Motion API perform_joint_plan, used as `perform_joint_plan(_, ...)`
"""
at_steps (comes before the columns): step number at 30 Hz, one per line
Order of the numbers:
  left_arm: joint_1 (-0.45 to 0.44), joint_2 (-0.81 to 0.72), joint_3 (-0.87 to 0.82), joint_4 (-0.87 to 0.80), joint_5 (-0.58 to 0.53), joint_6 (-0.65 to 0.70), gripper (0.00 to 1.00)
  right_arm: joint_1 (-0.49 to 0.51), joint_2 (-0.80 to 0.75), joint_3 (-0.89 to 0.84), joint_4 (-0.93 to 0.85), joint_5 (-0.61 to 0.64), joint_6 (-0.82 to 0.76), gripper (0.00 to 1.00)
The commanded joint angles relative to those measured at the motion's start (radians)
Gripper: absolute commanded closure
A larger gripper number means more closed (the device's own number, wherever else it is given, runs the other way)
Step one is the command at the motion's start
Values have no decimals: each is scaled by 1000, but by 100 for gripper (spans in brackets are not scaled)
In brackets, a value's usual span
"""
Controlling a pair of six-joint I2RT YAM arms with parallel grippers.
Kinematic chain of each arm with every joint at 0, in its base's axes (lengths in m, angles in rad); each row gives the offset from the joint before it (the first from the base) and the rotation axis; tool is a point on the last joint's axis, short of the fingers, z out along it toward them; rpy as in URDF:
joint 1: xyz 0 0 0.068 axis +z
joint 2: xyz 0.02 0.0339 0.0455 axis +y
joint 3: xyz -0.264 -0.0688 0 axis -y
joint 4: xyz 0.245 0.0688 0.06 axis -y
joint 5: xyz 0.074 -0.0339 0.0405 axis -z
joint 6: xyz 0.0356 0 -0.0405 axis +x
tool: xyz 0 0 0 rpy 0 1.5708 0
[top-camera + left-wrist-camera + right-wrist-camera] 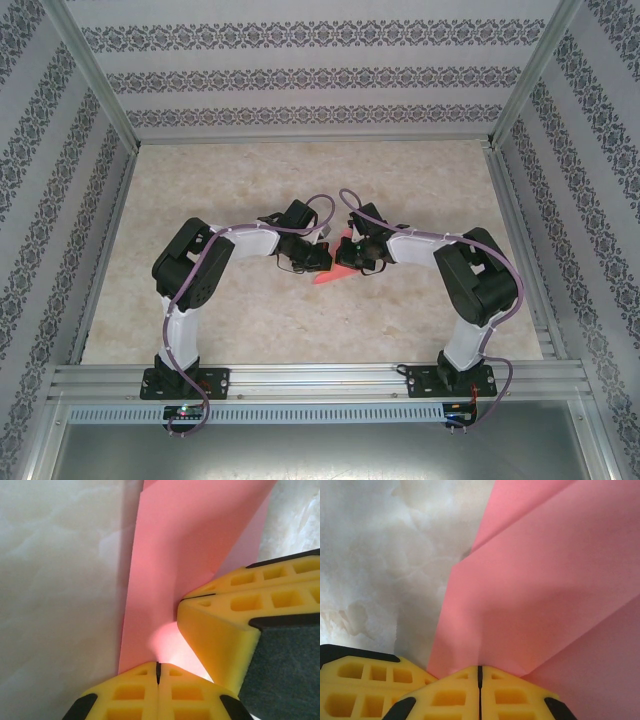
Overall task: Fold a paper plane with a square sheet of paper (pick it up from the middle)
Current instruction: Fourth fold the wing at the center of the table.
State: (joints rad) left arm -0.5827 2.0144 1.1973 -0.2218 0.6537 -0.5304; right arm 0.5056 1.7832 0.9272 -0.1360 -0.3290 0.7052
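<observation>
- Salmon-pink sheet of paper (333, 275) sits at mid-table between the two wrists, partly folded. The right wrist view shows overlapping flaps and diagonal creases (545, 580). The left wrist view shows a long straight folded edge running away from the fingers (170, 555).
- Left gripper (314, 258): jaws pressed flat together, with the near end of the sheet entering their seam (158, 672). I read this as a pinch on the paper.
- Right gripper (352, 260): jaws likewise closed, nipping the paper at their tips (480, 672). In the left wrist view it comes in crosswise from the right, its tips (186, 600) just beside the left gripper's.
- Step in hand, as I judge it: both pincers clamp a fold so the crease sets. The shape is not yet a slim dart, so more folds remain.
- To do this well, I treat one pincer as the anchor and move only the other arm.
- I keep the free layers lined up on the straight edge before committing pressure, because a misaligned crease carries into every later fold.
- I work low over the marble-patterned tabletop (250, 180), so that the surface backs the crease.
- Caution: thin paper between two close pinches can tear if the wrists pull apart or twist against each other. I would slacken one grip before any repositioning.
</observation>
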Motion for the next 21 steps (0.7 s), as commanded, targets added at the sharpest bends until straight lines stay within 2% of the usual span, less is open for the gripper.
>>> perform_joint_plan(1,-11,61,-52,-138,-92,23,100,-38,9,-27,-8,55,10,94)
perform_joint_plan(5,-11,60,-66,-139,-85,28,100,-99,-13,-60,6,67,10,94)
perform_joint_plan(10,-11,60,-68,-138,-78,35,100,-145,-66,-39,-2,23,-3,94)
perform_joint_plan(16,-11,58,-65,-130,-77,36,100,-99,-144,-45,20,-5,-27,93)
perform_joint_plan(21,-11,56,-65,-132,-80,37,100,-38,-92,-23,49,-18,-7,93)
